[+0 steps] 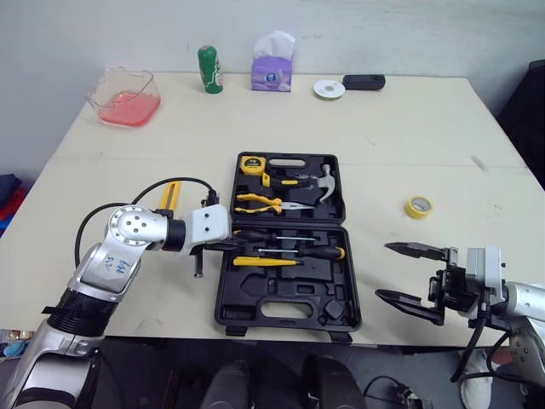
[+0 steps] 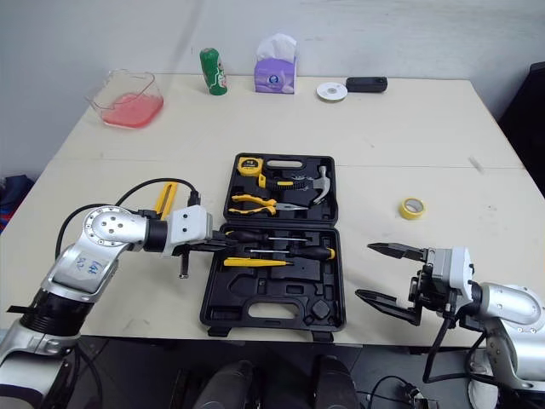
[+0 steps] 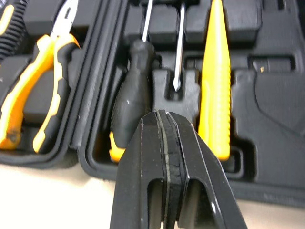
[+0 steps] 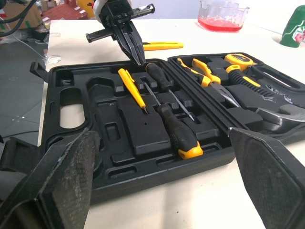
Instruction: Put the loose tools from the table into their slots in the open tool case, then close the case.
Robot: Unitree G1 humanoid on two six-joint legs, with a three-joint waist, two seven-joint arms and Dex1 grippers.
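One black-handled screwdriver (image 3: 129, 102) lies slotted in the open tool case (image 1: 285, 313), just past the tip of my left claw (image 3: 165, 114) — fingers pressed together, nothing between them. Behind that claw a yellow utility knife (image 1: 169, 197) lies loose on the table (image 1: 383, 128). My right claw (image 1: 383, 271) gapes wide and empty — the case just beside it.

One tool case (image 1: 289, 311) holds two screwdrivers (image 1: 319, 252), one pliers (image 1: 260, 203), one hammer (image 1: 319, 186), one tape measure (image 1: 249, 164). Outside it: one utility knife (image 1: 169, 198), one tape roll (image 1: 417, 207).
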